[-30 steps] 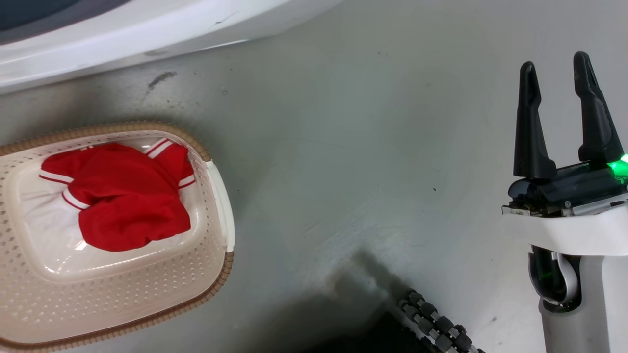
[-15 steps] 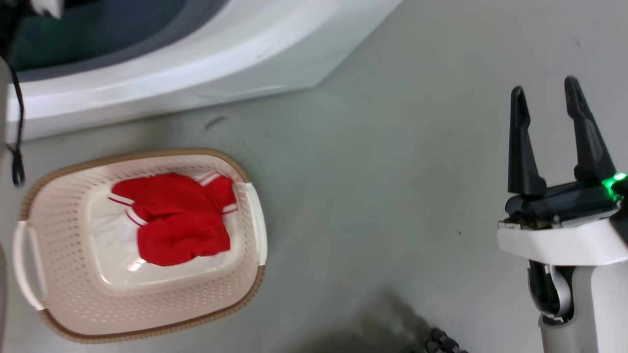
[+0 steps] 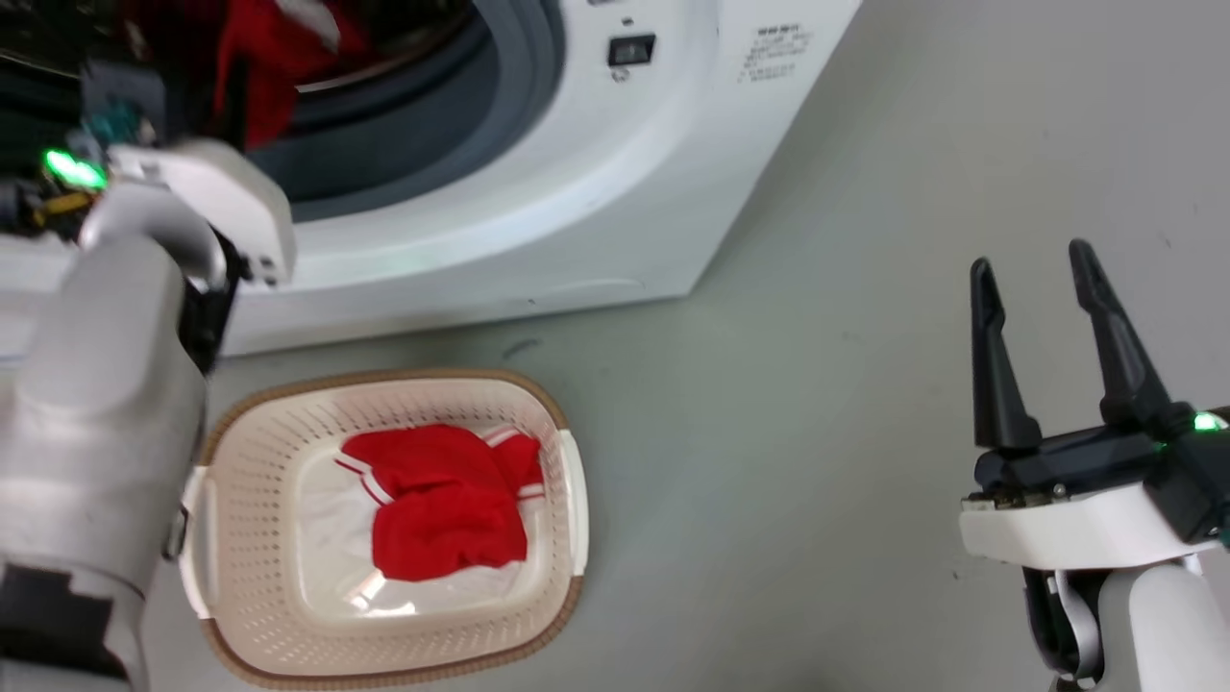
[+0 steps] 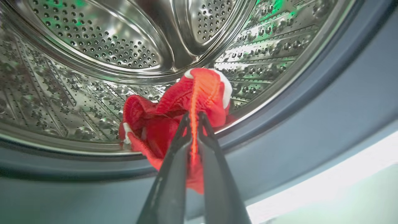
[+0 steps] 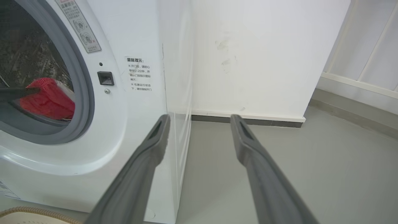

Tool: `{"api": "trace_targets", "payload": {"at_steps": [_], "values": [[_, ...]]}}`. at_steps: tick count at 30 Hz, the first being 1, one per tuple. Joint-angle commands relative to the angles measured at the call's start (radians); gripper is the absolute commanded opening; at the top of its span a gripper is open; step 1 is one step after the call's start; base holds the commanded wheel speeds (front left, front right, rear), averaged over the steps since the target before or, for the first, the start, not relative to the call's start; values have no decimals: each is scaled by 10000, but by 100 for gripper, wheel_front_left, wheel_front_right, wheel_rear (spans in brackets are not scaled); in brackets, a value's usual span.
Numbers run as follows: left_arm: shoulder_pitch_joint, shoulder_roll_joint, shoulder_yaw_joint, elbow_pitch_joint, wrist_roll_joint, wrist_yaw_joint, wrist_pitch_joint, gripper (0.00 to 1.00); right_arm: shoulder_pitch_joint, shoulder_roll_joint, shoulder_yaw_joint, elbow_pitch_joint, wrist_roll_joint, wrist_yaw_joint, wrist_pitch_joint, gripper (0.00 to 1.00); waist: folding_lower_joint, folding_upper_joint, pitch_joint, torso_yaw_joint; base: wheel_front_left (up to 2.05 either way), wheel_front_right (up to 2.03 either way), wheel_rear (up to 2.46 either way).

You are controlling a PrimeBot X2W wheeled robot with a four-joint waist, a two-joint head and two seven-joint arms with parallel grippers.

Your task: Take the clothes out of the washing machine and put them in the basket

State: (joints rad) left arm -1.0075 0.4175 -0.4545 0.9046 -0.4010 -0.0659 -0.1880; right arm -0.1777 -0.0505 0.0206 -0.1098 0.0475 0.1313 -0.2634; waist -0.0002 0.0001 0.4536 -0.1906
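Left gripper [image 4: 193, 115] is at the porthole of the washing machine [image 3: 577, 192], fingers almost together and pinching a fold of a red garment [image 4: 205, 90] with white trim. The garment hangs bunched at the mouth of the steel drum [image 4: 93, 46], just above the grey gasket [image 4: 311, 93], and part of it drapes down past the fingers. Can't tell if it touches the drum. In the head view the left arm [image 3: 106, 384] is at far left, reaching into the opening. A second red-and-white piece [image 3: 442, 509] lies crumpled in the basket [image 3: 250, 538], which sits on the grey floor [image 3: 817, 432] just in front of the machine. Right gripper [image 3: 1030, 261] is well apart on the right over the floor, fingers spread wide and empty. The right wrist view has the machine front on its left and a white wall [image 5: 248, 46] beyond it.
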Motion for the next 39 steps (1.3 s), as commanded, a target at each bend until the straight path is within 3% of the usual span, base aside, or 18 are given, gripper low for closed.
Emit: {"api": "trace_targets", "payload": {"at_steps": [1, 8, 15, 26, 39], "values": [[240, -110, -1, -145, -45, 55, -114, 0, 158, 7, 10, 27, -82, -11, -20, 100, 2, -1, -499, 314, 0, 0, 0], [1971, -199, -30, -1646, -104, 544, -577, 0, 649, 7, 29, 156, -207, -11, -20, 100, 2, -1, -1494, 656, 0, 0, 0], [3585, 205, 75, -4157, -108, 1150, -641, 0, 1067, 7, 145, 195, -382, -11, -20, 100, 2, -1, -2170, 964, 0, 0, 0], [5201, 1283, 91, -8605, 239, 2160, 479, 0, 1532, 8, 233, 293, -409, -11, -20, 100, 2, -1, -2913, 1280, 0, 0, 0], [5841, 2113, 215, -11790, 680, 2823, 1496, 0, 1870, 8, 253, 317, -381, -11, -18, 100, 2, -1, -3467, 1593, 0, 0, 0]]}}
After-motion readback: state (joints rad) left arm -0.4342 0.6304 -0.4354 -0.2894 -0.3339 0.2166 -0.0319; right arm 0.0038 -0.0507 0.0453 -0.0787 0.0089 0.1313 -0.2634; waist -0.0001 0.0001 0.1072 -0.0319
